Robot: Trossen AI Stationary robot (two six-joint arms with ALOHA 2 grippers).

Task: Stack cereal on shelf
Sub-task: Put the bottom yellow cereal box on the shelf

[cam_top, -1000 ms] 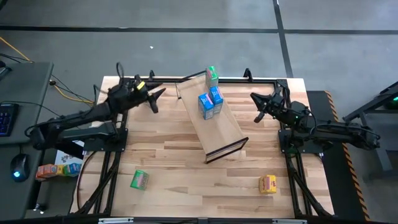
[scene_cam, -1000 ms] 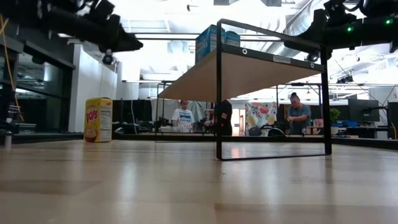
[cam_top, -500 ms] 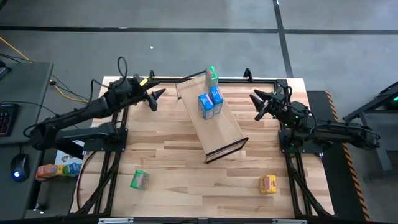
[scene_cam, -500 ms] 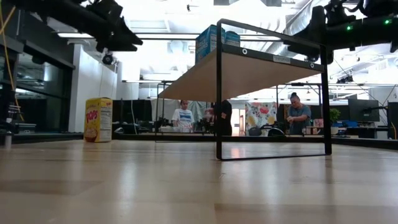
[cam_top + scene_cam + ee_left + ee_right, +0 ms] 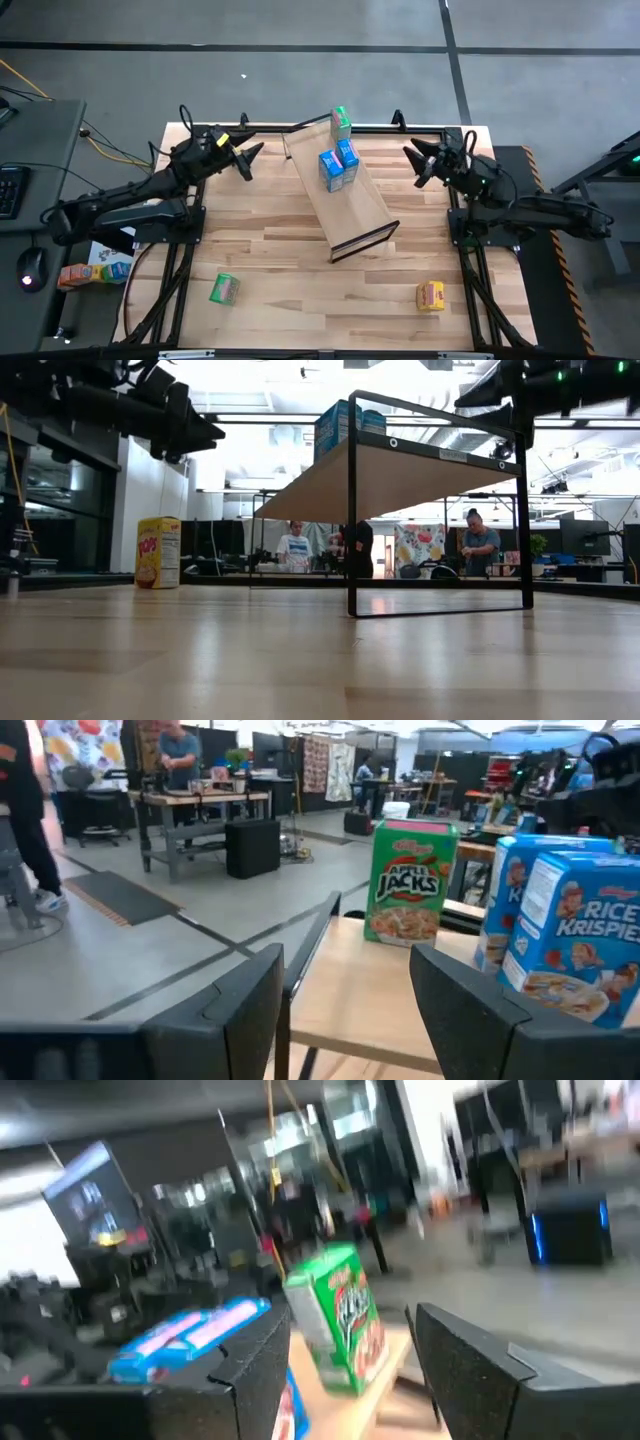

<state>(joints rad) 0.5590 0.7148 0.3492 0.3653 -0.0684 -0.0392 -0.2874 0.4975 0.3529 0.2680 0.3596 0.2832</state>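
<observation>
Cereal boxes: three on the shelf (image 5: 345, 195), two off it on the desk. Shelf is a long light-wood board lying diagonally across the middle of the desk (image 5: 290, 260), with a thin dark frame at its near end.

On the shelf: one green box (image 5: 341, 122) upright at the far end; two blue boxes (image 5: 338, 166) upright side by side, touching, nearer the middle. Left wrist view shows the same green box and blue boxes ahead on the board.

Off the shelf: second green box (image 5: 224, 289) on the desk, near-left area; yellow box (image 5: 431, 295) on the desk, near-right area, well apart from the shelf. In the low view this yellow box stands upright. Some boxes also sit off the desk by the left arm's base; colours hard to tell.

Left end effector (image 5: 249, 160): raised, left of the shelf's far end, fingers apart, holding nothing.

Right end effector (image 5: 416, 165): raised, right of the shelf's far end, fingers apart, holding nothing.

People visible in the room behind.
</observation>
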